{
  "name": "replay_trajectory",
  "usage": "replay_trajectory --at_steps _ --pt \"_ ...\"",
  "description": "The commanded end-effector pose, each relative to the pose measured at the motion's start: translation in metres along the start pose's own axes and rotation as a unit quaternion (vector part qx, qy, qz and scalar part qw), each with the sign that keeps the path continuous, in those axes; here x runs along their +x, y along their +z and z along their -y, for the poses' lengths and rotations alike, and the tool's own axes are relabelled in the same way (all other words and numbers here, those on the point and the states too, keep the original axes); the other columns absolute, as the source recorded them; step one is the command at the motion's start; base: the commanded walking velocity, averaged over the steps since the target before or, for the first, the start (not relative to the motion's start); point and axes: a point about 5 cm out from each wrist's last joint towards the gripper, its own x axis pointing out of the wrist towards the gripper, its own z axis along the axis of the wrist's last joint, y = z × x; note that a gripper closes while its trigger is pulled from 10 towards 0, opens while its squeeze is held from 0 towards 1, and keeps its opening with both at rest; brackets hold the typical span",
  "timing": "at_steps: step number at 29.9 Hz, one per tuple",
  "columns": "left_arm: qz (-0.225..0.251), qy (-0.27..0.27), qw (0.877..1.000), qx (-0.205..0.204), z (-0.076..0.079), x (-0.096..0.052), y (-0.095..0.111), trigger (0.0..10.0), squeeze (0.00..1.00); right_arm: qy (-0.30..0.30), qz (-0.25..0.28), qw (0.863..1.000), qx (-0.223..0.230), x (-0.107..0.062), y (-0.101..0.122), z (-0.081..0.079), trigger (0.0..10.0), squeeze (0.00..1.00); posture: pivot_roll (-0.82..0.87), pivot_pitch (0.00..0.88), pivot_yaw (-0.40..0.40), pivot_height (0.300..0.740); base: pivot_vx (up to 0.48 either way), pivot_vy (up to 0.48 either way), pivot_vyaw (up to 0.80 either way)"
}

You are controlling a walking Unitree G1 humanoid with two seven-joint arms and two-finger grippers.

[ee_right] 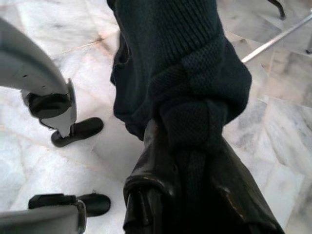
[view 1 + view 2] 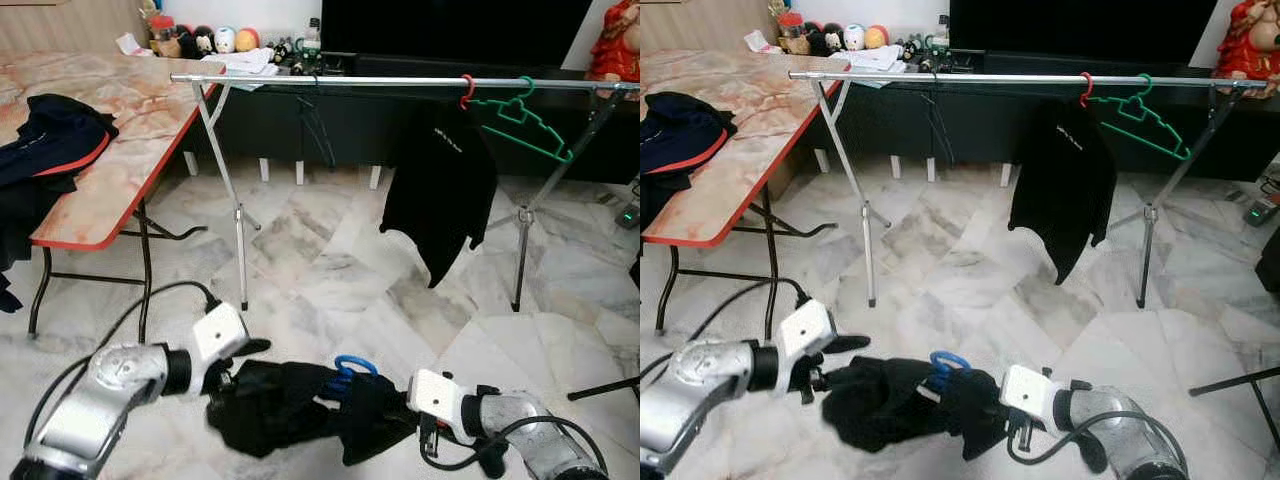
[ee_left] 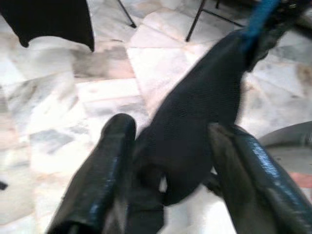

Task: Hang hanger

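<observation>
Dark knit top (image 2: pixel 290 405) on blue hanger (image 2: pixel 352 365), low over marble floor (image 2: pixel 330 270), betw. both arms. Right gripper (image 1: pixel 187 161) pinched tight on cloth. Left gripper (image 3: pixel 165 161) fingers apart round cloth, maybe touching. Shiny metal rail (image 2: pixel 400 82) w/ black shirt (image 2: pixel 440 185), green hanger (image 2: pixel 522 118).
</observation>
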Motion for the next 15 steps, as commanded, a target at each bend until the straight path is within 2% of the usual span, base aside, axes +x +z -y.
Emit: replay_trajectory --at_steps 1,7,13,14,15 --pt "-0.028 -0.006 1.000 0.010 -0.001 -0.003 -0.009 10.0 1.00 0.018 0.020 1.000 -0.013 -0.002 0.005 -0.001 0.0 0.00 0.06 0.125 -0.011 0.740 0.000 0.000 0.00" --pt "-0.080 -0.046 0.995 0.028 0.009 0.006 -0.031 10.0 1.00 0.052 0.051 0.997 -0.019 -0.003 0.015 -0.002 0.0 0.00 0.05 0.126 -0.010 0.740 0.000 0.000 0.00" --pt "-0.078 -0.067 0.994 0.043 0.016 0.018 -0.035 10.0 0.98 0.067 0.063 0.995 -0.029 -0.006 0.020 -0.001 0.0 0.00 0.05 0.127 -0.010 0.740 0.000 0.000 0.00" --pt "-0.064 -0.074 0.994 0.038 0.017 0.021 -0.033 10.0 0.00 0.071 0.068 0.995 -0.033 -0.006 0.023 -0.001 0.0 0.00 0.04 0.129 -0.010 0.740 0.000 0.000 0.00" --pt "-0.060 -0.079 0.994 0.038 0.018 0.022 -0.032 10.0 0.00 0.073 0.070 0.994 -0.034 -0.006 0.024 0.000 0.0 0.00 0.04 0.130 -0.012 0.740 0.000 0.000 0.00"
